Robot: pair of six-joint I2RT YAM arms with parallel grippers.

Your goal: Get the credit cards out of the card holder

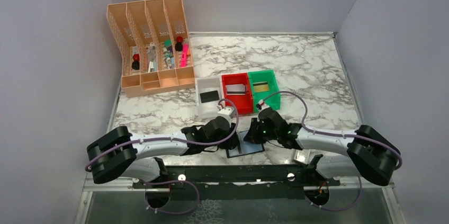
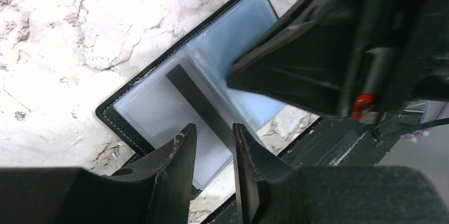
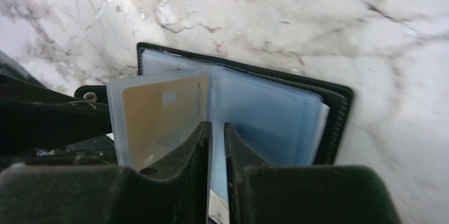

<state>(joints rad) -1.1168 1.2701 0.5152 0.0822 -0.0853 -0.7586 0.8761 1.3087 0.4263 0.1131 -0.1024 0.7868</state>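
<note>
1. The holder (image 1: pixel 250 148) lies open at 6 o'clock on the table (image 1: pixel 317 75), between the two wrists.
2. The left gripper (image 2: pixel 214 142) reaches in from 9 o'clock. Its jaws are slightly parted over a clear pocket and grip nothing I can see.
3. The right gripper (image 3: pixel 217 131), coming from 3 o'clock, is closed to a slit with a pocket leaf running into it.
4. A gold card (image 3: pixel 161 115) sits in the raised leaf at that gripper's 9 o'clock.
5. At 12 o'clock from the holder, three bins (image 1: pixel 245 108) hold cards (image 1: pixel 236 89).
</note>
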